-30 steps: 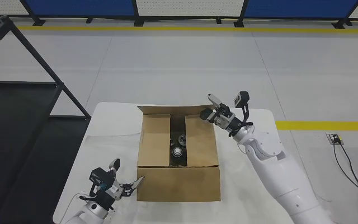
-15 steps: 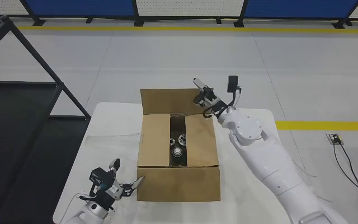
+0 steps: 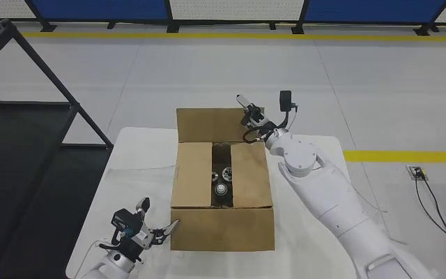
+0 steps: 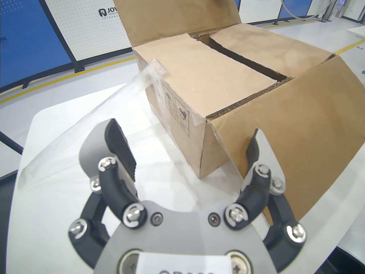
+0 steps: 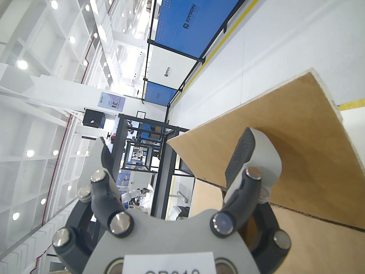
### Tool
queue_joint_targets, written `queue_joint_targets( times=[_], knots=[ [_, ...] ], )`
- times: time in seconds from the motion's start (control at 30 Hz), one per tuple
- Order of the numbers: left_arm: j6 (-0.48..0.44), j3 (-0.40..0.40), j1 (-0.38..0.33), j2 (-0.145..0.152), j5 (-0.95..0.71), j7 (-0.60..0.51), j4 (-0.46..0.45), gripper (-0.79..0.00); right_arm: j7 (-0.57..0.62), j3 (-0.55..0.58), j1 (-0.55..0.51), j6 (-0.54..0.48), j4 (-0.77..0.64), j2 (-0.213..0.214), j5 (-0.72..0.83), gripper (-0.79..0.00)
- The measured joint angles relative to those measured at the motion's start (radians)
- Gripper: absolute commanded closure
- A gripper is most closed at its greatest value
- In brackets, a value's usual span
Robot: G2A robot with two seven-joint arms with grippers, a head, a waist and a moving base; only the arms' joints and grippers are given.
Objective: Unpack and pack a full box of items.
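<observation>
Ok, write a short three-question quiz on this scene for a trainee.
1. True or false: the left gripper is shut on the cardboard box.
2. Which flap is the right gripper at? A) the upright far flap B) the near flap C) a side flap
3. Fill in: the right gripper's jaws stand ___.
Key: 1 false, it is open; 2 A; 3 open.

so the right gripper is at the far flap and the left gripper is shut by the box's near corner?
No: the left gripper is open, as the left wrist view shows. The rest holds: right gripper at the far flap.
</observation>
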Motion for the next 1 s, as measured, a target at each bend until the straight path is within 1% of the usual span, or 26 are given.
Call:
queue_joint_targets(
  times=[0.1,0.17,0.23,0.33,0.6,0.83,1.0],
  knots=[
    [0.007,0.004,0.0,0.0,-0.004,-0.007,-0.004,-0.785,-0.01,0.013,-0.037,0.019,-0.03,0.001,0.002,-0.785],
    [0.011,0.007,-0.001,0.0,-0.001,-0.013,-0.008,-0.785,-0.026,0.018,-0.042,0.055,-0.033,-0.005,0.007,-0.785],
    [0.009,0.011,-0.002,0.001,0.011,-0.014,-0.009,-0.785,-0.016,0.017,-0.034,0.07,-0.015,-0.015,0.022,-0.785],
    [0.008,0.016,0.0,0.002,0.026,-0.012,-0.007,-0.785,-0.016,0.015,-0.01,0.071,0.038,-0.033,0.048,-0.785],
    [0.026,0.029,0.005,0.002,0.041,-0.001,0.011,-0.785,-0.073,-0.017,0.062,0.086,0.201,-0.094,0.063,-0.785],
    [0.041,0.029,0.014,0.003,0.043,0.01,0.013,-0.785,-0.037,-0.033,0.119,0.113,0.342,-0.141,0.071,-0.785],
    [0.047,0.026,0.022,0.004,0.045,0.015,0.008,-0.785,0.001,-0.04,0.147,0.12,0.41,-0.168,0.064,-0.785]
  ],
)
